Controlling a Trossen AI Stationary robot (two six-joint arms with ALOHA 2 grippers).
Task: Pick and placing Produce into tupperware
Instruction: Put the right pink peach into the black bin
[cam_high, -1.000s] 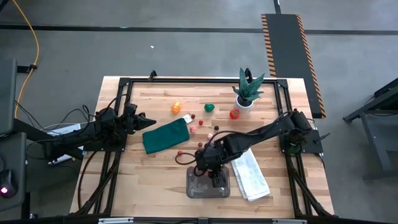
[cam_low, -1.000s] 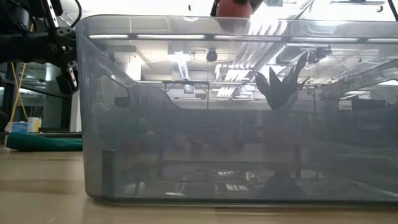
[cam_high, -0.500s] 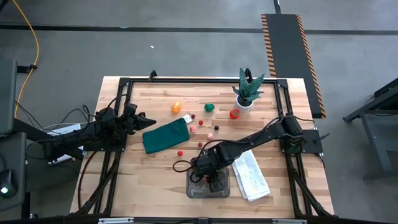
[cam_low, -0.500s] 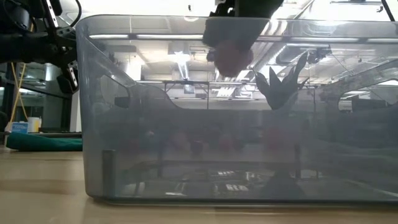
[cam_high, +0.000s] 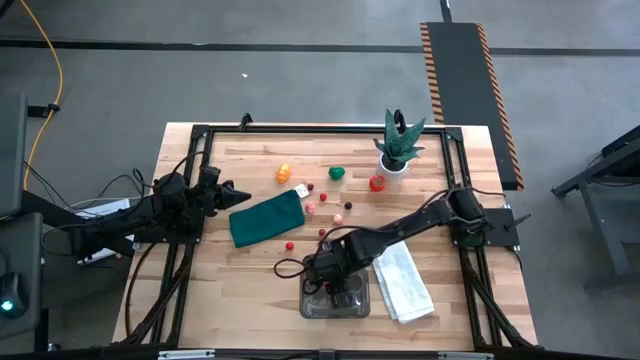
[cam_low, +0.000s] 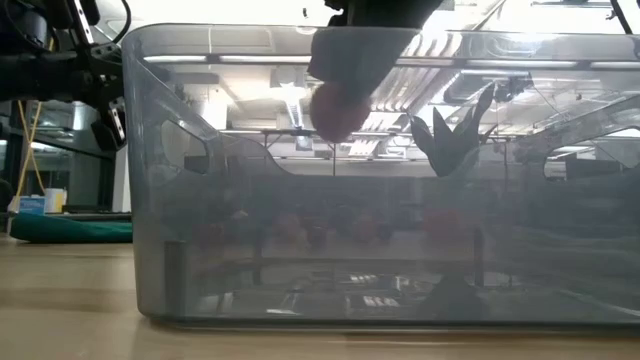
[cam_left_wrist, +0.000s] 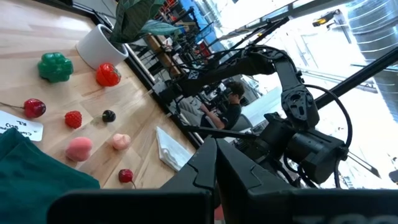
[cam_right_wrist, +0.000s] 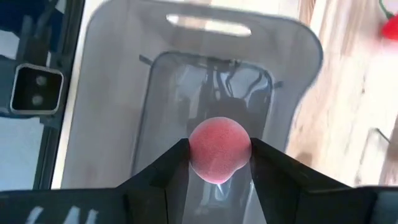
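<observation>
The tupperware (cam_high: 310, 306) is a clear greyish box at the table's near edge; its wall (cam_low: 200, 250) fills the low view. My right gripper (cam_high: 330, 278) hangs over it, shut on a round pink fruit (cam_right_wrist: 219, 149). Through the wall, that fruit (cam_low: 335, 105) shows just below the rim. More produce lies on the wood farther back: an orange piece (cam_high: 284, 173), a green one (cam_high: 337, 172), a red one (cam_high: 377, 182) and several small red and pink ones (cam_high: 310, 207). My left gripper (cam_high: 245, 194) waits shut at the table's left, beside the dark green cloth (cam_high: 267, 217). My right gripper pinches the pink fruit by its two sides (cam_right_wrist: 194, 149) between its fingers (cam_right_wrist: 171, 168), coming from above and pointing down into the tupperware. The fruit is lifted clear, above the container's floor (cam_right_wrist: 205, 93).
A folded white towel (cam_high: 402, 280) lies right of the tupperware. A spiky green plant in a white pot (cam_high: 398, 145) stands near the far edge. The left wrist view shows the scattered produce (cam_left_wrist: 79, 149), the pot (cam_left_wrist: 99, 43) and my right arm (cam_left_wrist: 292, 106) beyond.
My right gripper has moved toward the near edge and down, carrying the pink fruit from above the tupperware's rim to inside its walls. It has stayed shut on the fruit.
</observation>
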